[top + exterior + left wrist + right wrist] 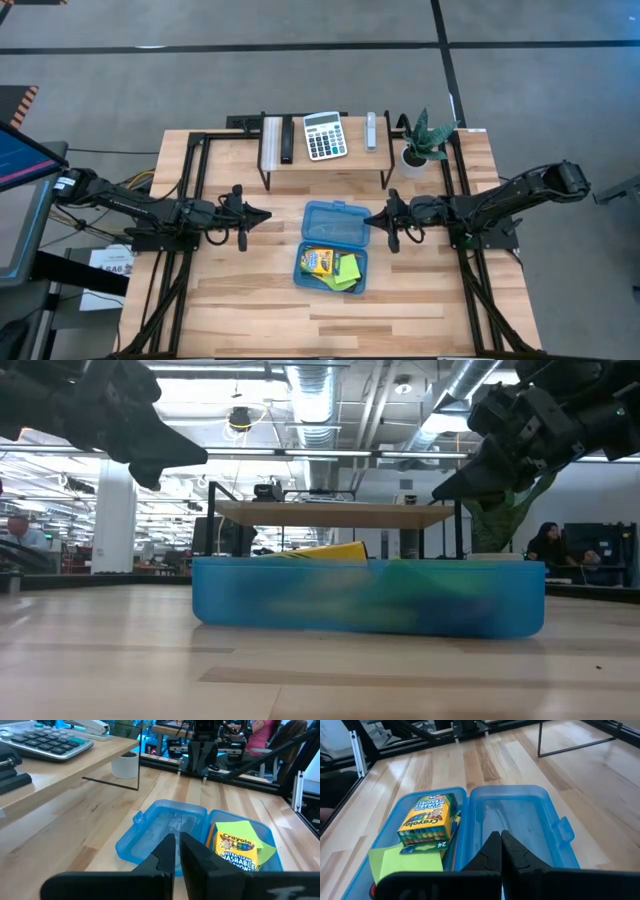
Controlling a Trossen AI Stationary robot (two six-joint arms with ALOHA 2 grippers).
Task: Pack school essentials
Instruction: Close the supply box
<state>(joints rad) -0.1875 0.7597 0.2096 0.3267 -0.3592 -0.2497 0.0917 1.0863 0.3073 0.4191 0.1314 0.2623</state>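
While its lid lies open, blue case (333, 245) holds crayon box (319, 261).

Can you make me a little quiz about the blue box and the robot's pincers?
1. True or false: the blue box has its lid open.
2. What lies next to the crayon box? A) sticky notes B) calculator C) plant
3. Fill in: the left pincer and right pincer are both ____.

Key: 1 true. 2 A, the green sticky notes. 3 shut, holding nothing, either side of the open lid.
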